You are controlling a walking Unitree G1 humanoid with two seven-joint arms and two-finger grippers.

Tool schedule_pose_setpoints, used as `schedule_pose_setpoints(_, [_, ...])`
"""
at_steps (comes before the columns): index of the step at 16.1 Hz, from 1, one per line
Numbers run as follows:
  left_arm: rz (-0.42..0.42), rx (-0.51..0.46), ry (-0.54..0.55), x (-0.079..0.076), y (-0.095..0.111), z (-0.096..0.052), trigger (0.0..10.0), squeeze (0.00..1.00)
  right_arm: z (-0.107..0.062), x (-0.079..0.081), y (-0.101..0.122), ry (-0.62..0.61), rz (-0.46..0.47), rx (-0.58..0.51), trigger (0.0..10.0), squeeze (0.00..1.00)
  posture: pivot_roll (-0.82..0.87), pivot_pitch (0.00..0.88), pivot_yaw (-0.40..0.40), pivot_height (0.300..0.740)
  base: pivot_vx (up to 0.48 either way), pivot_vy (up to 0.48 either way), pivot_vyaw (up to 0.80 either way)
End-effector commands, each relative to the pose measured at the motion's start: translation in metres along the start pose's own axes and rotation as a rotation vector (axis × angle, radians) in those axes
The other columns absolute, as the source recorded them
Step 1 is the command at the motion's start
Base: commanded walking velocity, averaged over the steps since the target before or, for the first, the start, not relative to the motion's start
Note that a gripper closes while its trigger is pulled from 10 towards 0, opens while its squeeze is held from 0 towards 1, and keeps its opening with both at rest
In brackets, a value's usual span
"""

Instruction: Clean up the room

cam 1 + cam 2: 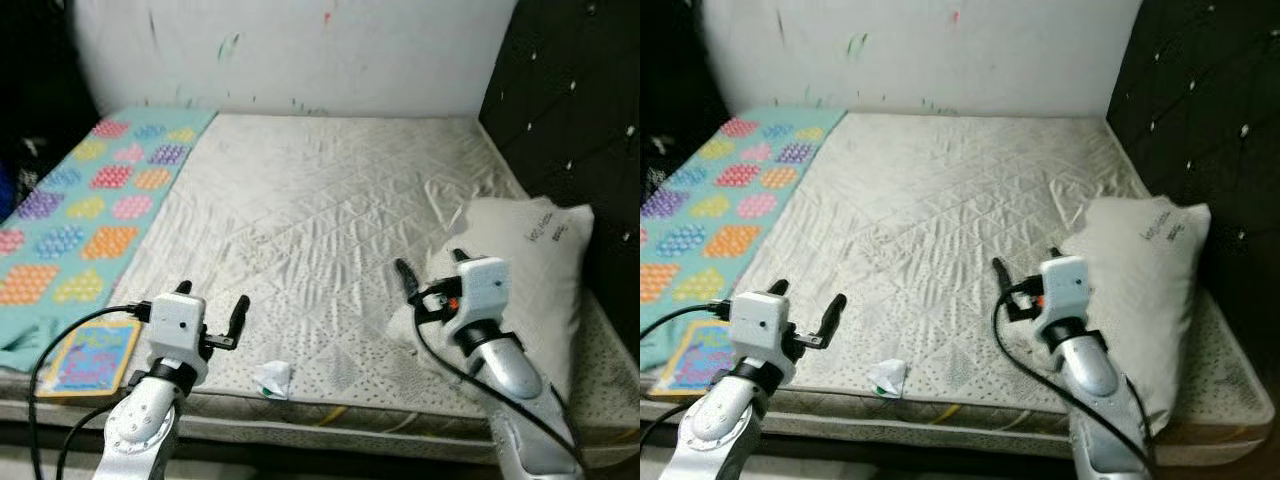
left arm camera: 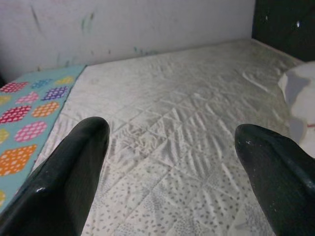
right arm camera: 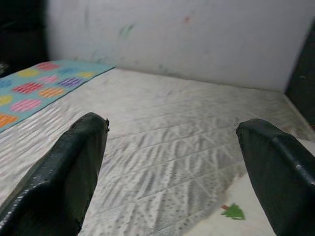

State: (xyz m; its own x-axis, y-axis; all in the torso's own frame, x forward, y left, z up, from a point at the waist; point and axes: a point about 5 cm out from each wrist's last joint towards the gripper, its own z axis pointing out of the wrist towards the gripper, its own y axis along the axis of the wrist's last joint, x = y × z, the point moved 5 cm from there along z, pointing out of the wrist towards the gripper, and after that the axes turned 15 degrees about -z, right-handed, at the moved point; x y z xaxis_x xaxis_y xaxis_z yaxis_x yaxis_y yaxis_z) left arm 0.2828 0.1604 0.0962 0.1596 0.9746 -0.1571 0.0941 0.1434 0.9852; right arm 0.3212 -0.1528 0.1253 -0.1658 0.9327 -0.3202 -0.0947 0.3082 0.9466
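A bare quilted white mattress (image 1: 320, 200) lies before me. A small crumpled white wrapper with green print (image 1: 273, 378) sits near its front edge, between my two arms. A colourful book (image 1: 90, 357) lies at the front left corner, and a white pillow (image 1: 530, 260) leans at the right side. My left gripper (image 1: 212, 297) hovers open above the front edge, just right of the book. My right gripper (image 1: 432, 265) is open too, held beside the pillow's near corner. Neither holds anything; the wrist views show the left fingers (image 2: 74, 167) and right fingers (image 3: 74, 162) wide apart.
A teal blanket with coloured dot patches (image 1: 80, 220) covers the left strip of the bed. A black tufted headboard (image 1: 570, 90) stands along the right, and a marked white wall (image 1: 300, 50) closes the far end. Black cables loop from both arms.
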Motion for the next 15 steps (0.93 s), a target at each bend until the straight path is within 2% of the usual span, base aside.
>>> schedule_pose_setpoints(1, [0.019, -0.007, 0.002, 0.005, 0.003, 0.002, 10.0, 0.00, 0.000, -0.003, 0.001, -0.021, 0.005, -0.006, 10.0, 0.00, -0.02, 0.000, 0.078, 0.740, 0.000, 0.000, 0.00])
schedule_pose_setpoints(5, [0.023, -0.014, -0.030, 0.003, 0.008, 0.006, 10.0, 0.00, 0.004, -0.007, 0.002, -0.018, 0.020, 0.002, 10.0, 0.00, -0.02, 0.000, 0.077, 0.740, 0.000, 0.000, 0.00])
schedule_pose_setpoints(8, [0.019, -0.011, -0.034, 0.003, 0.008, 0.004, 10.0, 0.00, 0.006, 0.000, 0.006, 0.045, -0.040, -0.013, 10.0, 0.00, -0.02, 0.000, 0.100, 0.740, 0.000, 0.000, 0.00])
schedule_pose_setpoints(10, [0.013, -0.014, -0.033, 0.002, 0.008, 0.002, 10.0, 0.00, 0.002, 0.000, 0.003, 0.048, -0.040, 0.006, 10.0, 0.00, -0.02, 0.000, 0.076, 0.740, 0.000, 0.000, 0.00])
schedule_pose_setpoints(11, [0.008, -0.030, -0.014, 0.002, 0.009, -0.001, 10.0, 0.00, 0.000, 0.003, 0.006, 0.054, -0.049, -0.004, 10.0, 0.00, -0.01, 0.000, 0.039, 0.740, 0.000, 0.000, 0.00])
schedule_pose_setpoints(15, [-0.019, -0.062, 0.041, 0.004, 0.012, -0.008, 10.0, 0.00, 0.001, -0.006, 0.012, -0.074, -0.023, -0.007, 10.0, 0.00, 0.02, 0.000, -0.017, 0.740, 0.000, 0.000, 0.00])
